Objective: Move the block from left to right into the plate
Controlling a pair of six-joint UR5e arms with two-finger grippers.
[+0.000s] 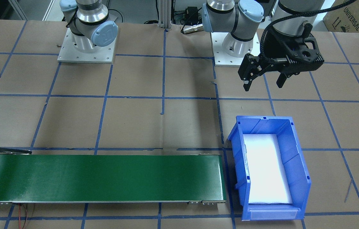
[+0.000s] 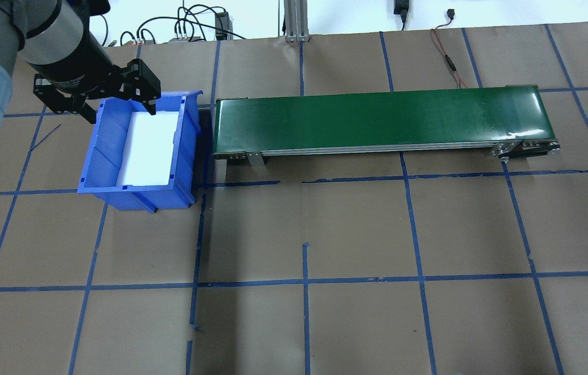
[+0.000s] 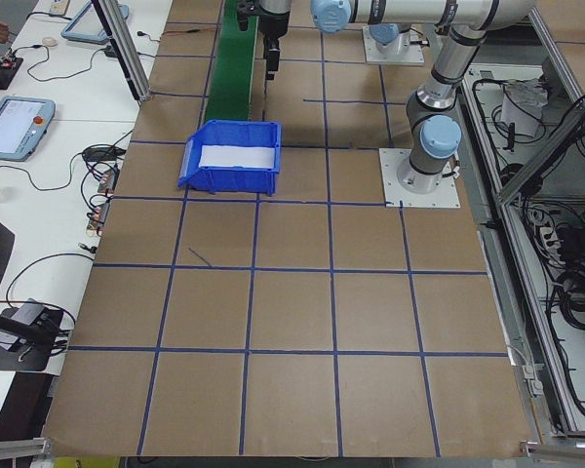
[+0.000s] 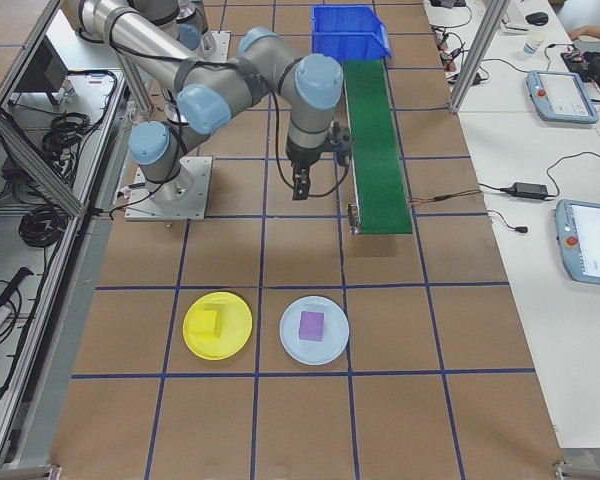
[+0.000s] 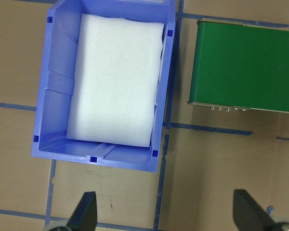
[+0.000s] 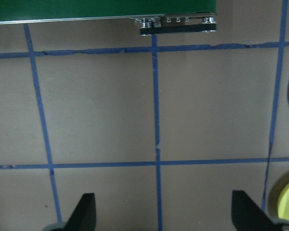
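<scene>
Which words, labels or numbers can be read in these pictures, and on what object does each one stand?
"UNIVERSAL R", cut off at the picture's edge: on the cardboard box behind the robot.
Screens of the handheld tablets on the side tables: too small to read.
Nothing else legible.

A: What lies below the left gripper (image 5: 164,214)?
B: A blue bin (image 5: 53,96) lined with white foam (image 5: 115,79); beside it, the green conveyor belt (image 5: 245,67).
A: And the fingers (image 5: 86,211)?
B: Spread wide over brown paper (image 5: 216,168) taped blue.
</scene>
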